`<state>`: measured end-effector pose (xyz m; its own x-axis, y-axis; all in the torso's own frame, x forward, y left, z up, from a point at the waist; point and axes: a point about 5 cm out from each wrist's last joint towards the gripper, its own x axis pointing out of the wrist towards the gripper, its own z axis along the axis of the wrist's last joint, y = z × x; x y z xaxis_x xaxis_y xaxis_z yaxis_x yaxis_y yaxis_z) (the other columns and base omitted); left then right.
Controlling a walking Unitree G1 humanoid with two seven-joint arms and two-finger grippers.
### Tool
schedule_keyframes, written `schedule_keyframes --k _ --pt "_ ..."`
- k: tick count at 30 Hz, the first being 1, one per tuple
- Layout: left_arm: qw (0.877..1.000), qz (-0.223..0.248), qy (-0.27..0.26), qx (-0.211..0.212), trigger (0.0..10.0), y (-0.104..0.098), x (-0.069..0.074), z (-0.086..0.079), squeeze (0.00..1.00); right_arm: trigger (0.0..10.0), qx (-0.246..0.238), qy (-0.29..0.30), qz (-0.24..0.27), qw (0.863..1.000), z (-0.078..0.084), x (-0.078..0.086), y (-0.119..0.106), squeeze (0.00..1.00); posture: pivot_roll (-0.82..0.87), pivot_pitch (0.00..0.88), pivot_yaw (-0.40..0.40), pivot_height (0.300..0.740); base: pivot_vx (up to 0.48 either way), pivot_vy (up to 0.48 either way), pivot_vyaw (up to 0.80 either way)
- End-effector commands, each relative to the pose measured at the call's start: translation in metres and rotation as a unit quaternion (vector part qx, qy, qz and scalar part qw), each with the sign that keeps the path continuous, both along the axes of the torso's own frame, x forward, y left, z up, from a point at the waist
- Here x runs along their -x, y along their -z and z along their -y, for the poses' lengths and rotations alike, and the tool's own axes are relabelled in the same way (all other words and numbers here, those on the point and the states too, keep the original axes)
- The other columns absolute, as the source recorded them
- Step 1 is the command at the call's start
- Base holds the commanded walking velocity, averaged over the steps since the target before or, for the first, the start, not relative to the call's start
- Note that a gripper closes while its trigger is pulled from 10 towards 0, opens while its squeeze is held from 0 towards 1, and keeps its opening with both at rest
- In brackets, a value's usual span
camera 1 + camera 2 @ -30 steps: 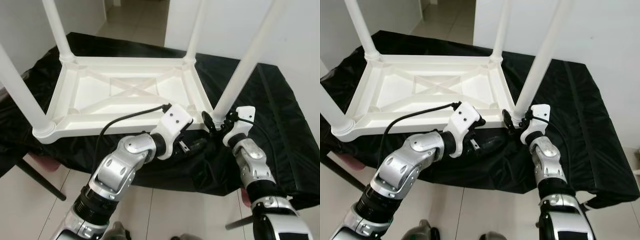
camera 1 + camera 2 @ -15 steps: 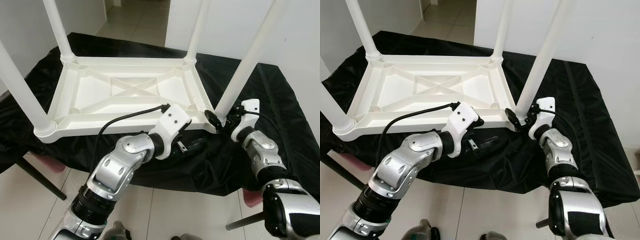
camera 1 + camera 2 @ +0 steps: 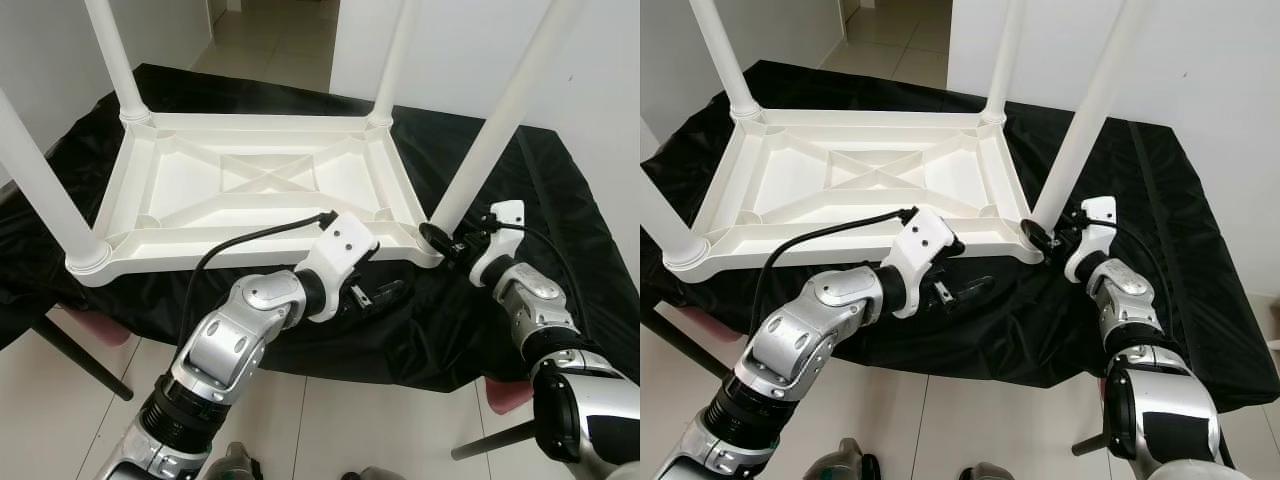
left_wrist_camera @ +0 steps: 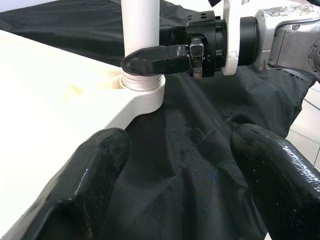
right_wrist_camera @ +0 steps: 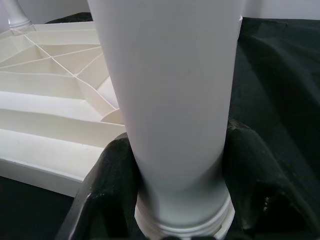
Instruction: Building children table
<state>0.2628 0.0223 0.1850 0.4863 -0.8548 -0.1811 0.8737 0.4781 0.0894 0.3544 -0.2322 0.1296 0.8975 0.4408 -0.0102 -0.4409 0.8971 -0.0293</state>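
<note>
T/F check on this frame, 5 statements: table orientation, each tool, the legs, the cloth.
1. The white table lies upside down, legs up. True.
2. The right tool is closed around the base of the near right leg. True.
3. The left tool grips a leg. False: it is open over the black cloth, beside the table's near edge, holding nothing.
4. Only two legs are fitted. False: four stand in the corner sockets.
5. The table rests on bare floor. False: it sits on the black cloth.
</note>
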Motion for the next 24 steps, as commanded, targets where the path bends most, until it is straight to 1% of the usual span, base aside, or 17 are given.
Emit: schedule_keyframes --k 1,6,7,12,14,15,16,18,19,20,23,24 --pt "1.0 0.002 0.008 -0.004 10.0 -0.001 0.002 0.003 0.0 0.0 -0.01 -0.014 -0.011 1.0 -0.002 0.004 0.008 0.0 0.06 0.037 -0.032 0.74 0.0 0.0 0.0" --pt "1.0 0.001 0.005 -0.007 10.0 0.0 0.002 0.001 0.0 0.0 -0.015 -0.023 -0.012 1.0 -0.001 0.008 0.012 0.0 0.07 0.045 -0.038 0.74 0.0 0.0 0.0" --pt "1.0 0.001 0.003 -0.007 10.0 0.0 0.002 0.0 0.0 0.0 -0.025 -0.014 -0.015 0.999 0.002 0.01 0.014 0.0 0.07 0.045 -0.042 0.74 0.0 0.0 0.0" --pt "1.0 0.001 0.003 -0.006 10.0 0.0 0.002 0.001 0.0 0.0 -0.033 -0.006 -0.011 0.999 0.004 0.011 0.013 0.0 0.06 0.044 -0.043 0.74 0.0 0.0 0.0" --pt "1.0 -0.001 0.005 -0.005 10.0 0.001 0.005 0.001 0.0 0.0 -0.035 0.025 -0.009 0.999 0.005 0.012 0.016 0.0 0.06 0.042 -0.044 0.74 0.0 0.0 0.0" --pt "1.0 -0.001 0.005 -0.005 10.0 0.001 0.005 0.001 0.0 0.0 -0.035 0.025 -0.009 0.999 0.005 0.012 0.016 0.0 0.06 0.042 -0.044 0.74 0.0 0.0 0.0" --pt "1.0 -0.001 0.005 -0.005 10.0 0.001 0.005 0.001 0.0 0.0 -0.034 0.039 -0.011 0.999 0.005 0.013 0.018 0.0 0.06 0.041 -0.047 0.74 0.0 0.0 0.0" --pt "1.0 -0.002 0.005 -0.005 10.0 0.001 0.005 0.002 0.0 0.0 -0.032 0.046 -0.01 0.998 0.003 0.014 0.02 0.0 0.06 0.039 -0.048 0.74 0.0 0.0 0.0" --pt "1.0 -0.002 0.005 -0.004 10.0 0.001 0.005 0.002 0.0 0.0 -0.038 0.05 -0.008 0.998 -0.001 0.016 0.021 0.0 0.06 0.037 -0.048 0.74 0.0 0.0 0.0" --pt "1.0 -0.002 0.005 -0.004 10.0 0.001 0.005 0.002 0.0 0.0 -0.038 0.05 -0.008 0.998 -0.001 0.016 0.021 0.0 0.06 0.037 -0.048 0.74 0.0 0.0 0.0" --pt "1.0 -0.001 0.004 -0.002 10.0 0.0 0.004 0.002 0.0 0.0 -0.048 0.057 -0.002 0.997 -0.01 0.019 0.023 0.0 0.06 0.031 -0.05 0.74 0.0 0.0 0.0" --pt "1.0 -0.001 0.004 -0.002 10.0 0.0 0.004 0.002 0.0 0.0 -0.048 0.057 -0.002 0.997 -0.01 0.019 0.023 0.0 0.06 0.031 -0.05 0.74 0.0 0.0 0.0"
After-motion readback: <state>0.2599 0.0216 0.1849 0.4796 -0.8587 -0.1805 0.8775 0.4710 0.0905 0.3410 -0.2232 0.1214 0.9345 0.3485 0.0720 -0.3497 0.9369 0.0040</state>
